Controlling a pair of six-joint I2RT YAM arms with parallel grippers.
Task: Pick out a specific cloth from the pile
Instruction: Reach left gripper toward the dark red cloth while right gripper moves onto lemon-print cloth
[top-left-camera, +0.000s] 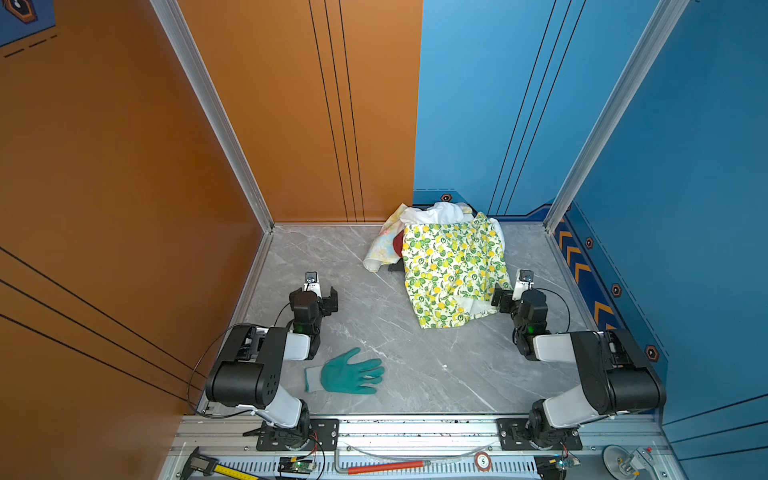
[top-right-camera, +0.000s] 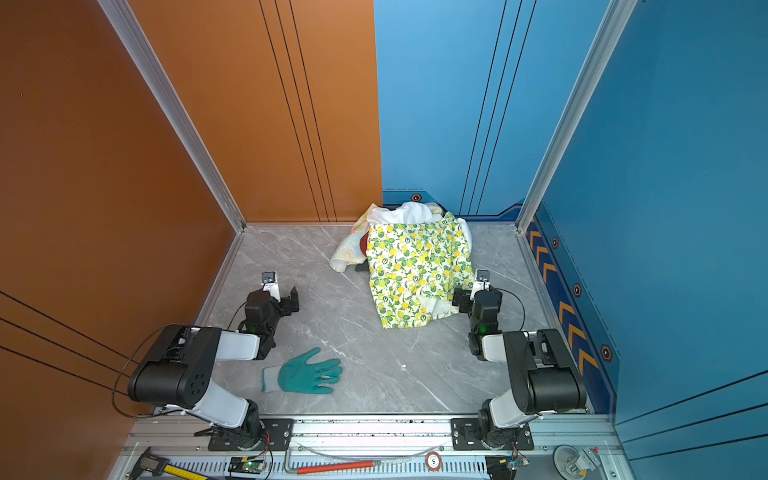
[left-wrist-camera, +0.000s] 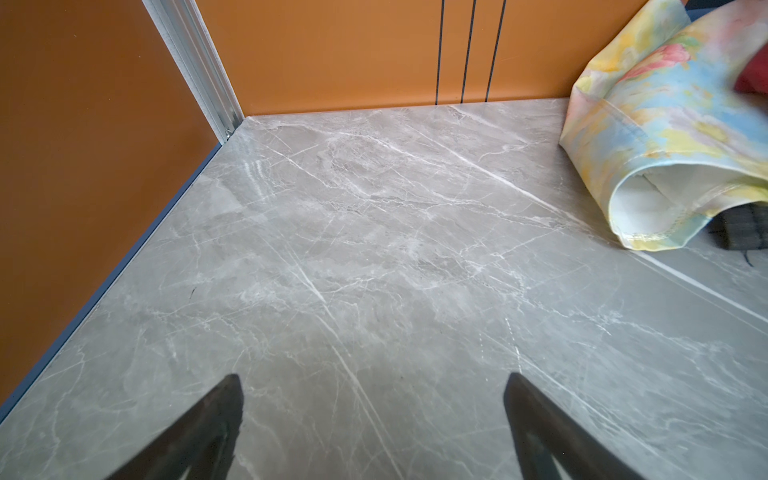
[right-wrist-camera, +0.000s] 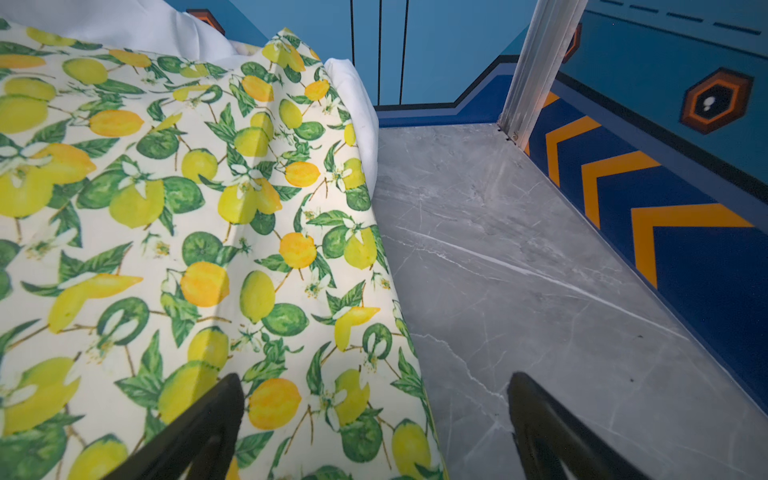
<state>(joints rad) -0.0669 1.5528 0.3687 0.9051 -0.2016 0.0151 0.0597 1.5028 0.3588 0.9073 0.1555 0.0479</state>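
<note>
Orange wall (top-left-camera: 124, 166) and blue wall (top-left-camera: 478, 104) box in a grey marbled table (top-left-camera: 415, 374) that is bare over most of its top. Toward the back sits the pile (top-left-camera: 440, 245): a lemon cloth (top-left-camera: 457, 282) draped widest over the front, a white cloth (top-left-camera: 436, 212) bunched behind it, and a floral cloth (top-left-camera: 384, 245) spilling off the side nearer the left arm. A green glove (top-left-camera: 349, 374) lies flat near the front, well apart from the heap. Only a sliver of the red cloth (top-left-camera: 399, 243) shows, tucked between the floral cloth and the lemon cloth. The left gripper (left-wrist-camera: 374, 376) hovers over bare table near the floral cloth, jaws spread wide and holding nothing. The right gripper (right-wrist-camera: 375, 376) is also spread and empty, with one finger above the lemon cloth's edge and one over the table. Nothing is picked yet, so this looks like the approach. Next, I judge, the left arm must reach the red sliver, probably nudging the covering cloths aside, and pinch red fabric alone
</note>
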